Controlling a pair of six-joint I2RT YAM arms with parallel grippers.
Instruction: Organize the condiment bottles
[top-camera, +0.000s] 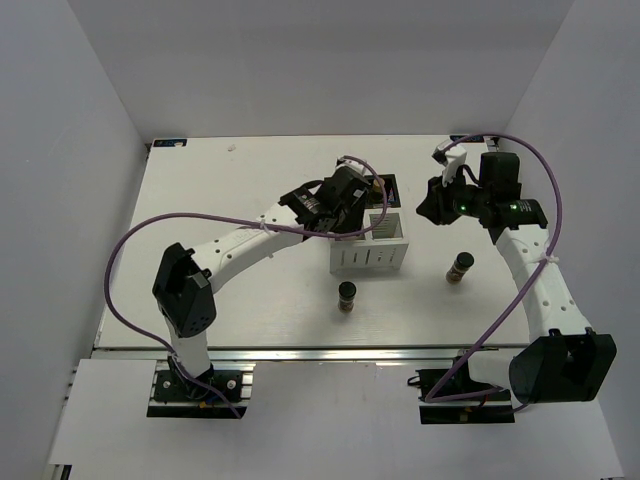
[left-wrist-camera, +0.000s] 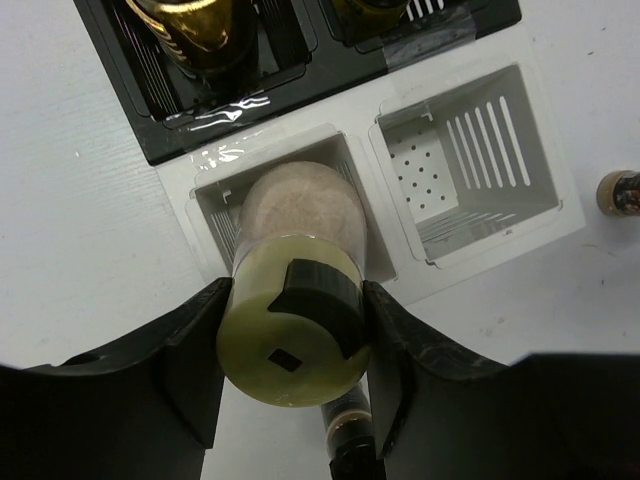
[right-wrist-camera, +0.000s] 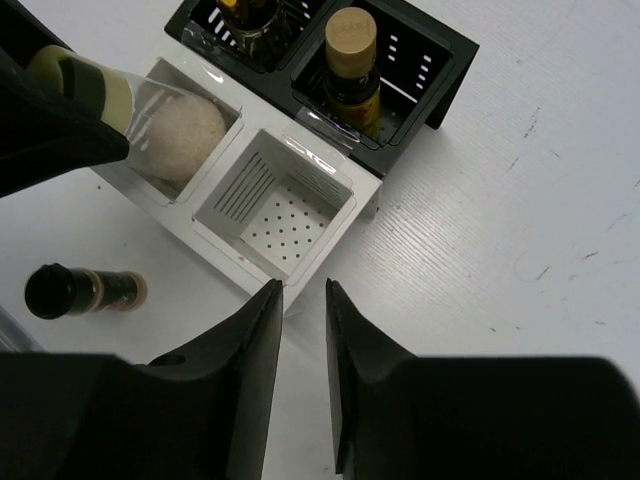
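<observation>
My left gripper is shut on the cream conical bottle, whose base sits inside the near-left white compartment of the box. In the top view this gripper hangs over the box. Two tall dark bottles stand in the black compartments. One brown jar stands in front of the box and another to its right. My right gripper is empty, jaws only narrowly apart, above the table at the box's right corner.
The white compartment next to the cream bottle holds nothing. White walls close in the table on three sides. Purple cables loop over both arms.
</observation>
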